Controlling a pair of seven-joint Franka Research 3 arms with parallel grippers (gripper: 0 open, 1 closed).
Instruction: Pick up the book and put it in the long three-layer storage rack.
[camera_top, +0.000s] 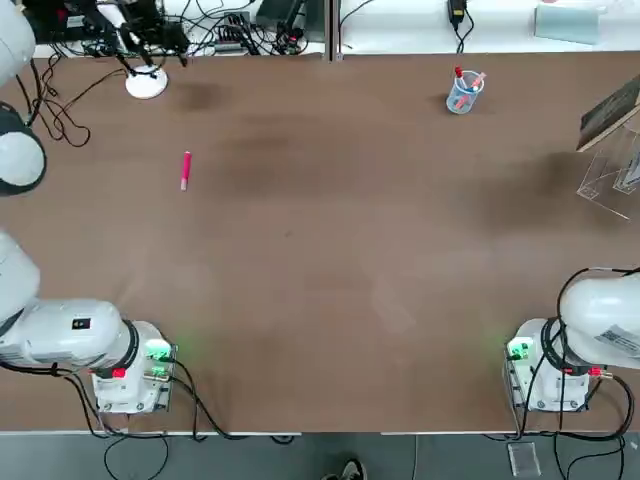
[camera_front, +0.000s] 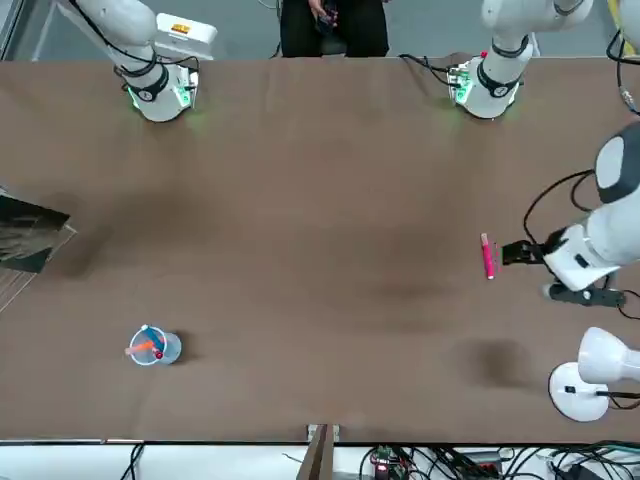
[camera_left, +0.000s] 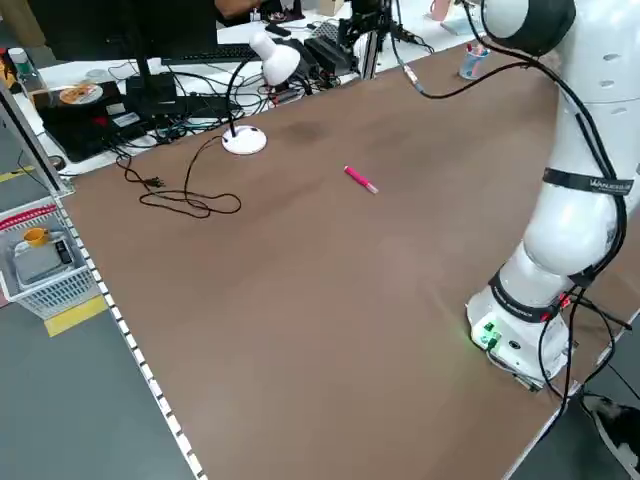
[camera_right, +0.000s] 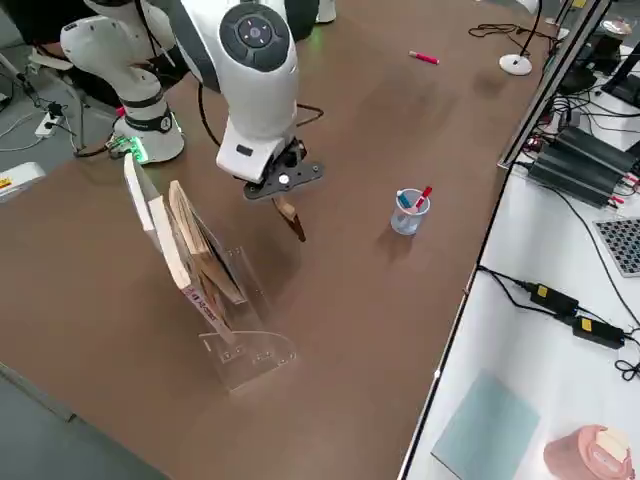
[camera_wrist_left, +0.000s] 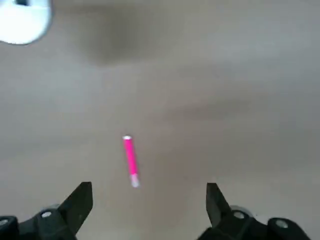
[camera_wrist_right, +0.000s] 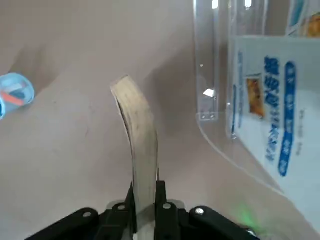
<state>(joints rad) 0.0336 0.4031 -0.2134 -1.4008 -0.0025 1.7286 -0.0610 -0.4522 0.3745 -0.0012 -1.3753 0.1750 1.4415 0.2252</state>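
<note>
Brown bench (camera_top: 330, 280), top view: right gripper (camera_wrist_right: 145, 192), jaws clamped on the book (camera_wrist_right: 137, 145), hangs beside the clear three-layer rack (camera_right: 235, 335) at 3 o'clock; keep the book edge-on to a free slot; left gripper (camera_wrist_left: 147, 200) moves, jaws wide and empty, over a pink pen (camera_wrist_left: 130, 160).

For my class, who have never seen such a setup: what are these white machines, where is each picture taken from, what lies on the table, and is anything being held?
Two white robot arms stand at a brown table. The six pictures show it from overhead, across the table, each side, and each arm's wrist.

The right pincer is shut on the book, held edge-on beside the clear storage rack, which already holds some books.

The left pincer is open and empty, above a pink pen.

Also on the table: a pen cup and a white desk lamp.
</note>
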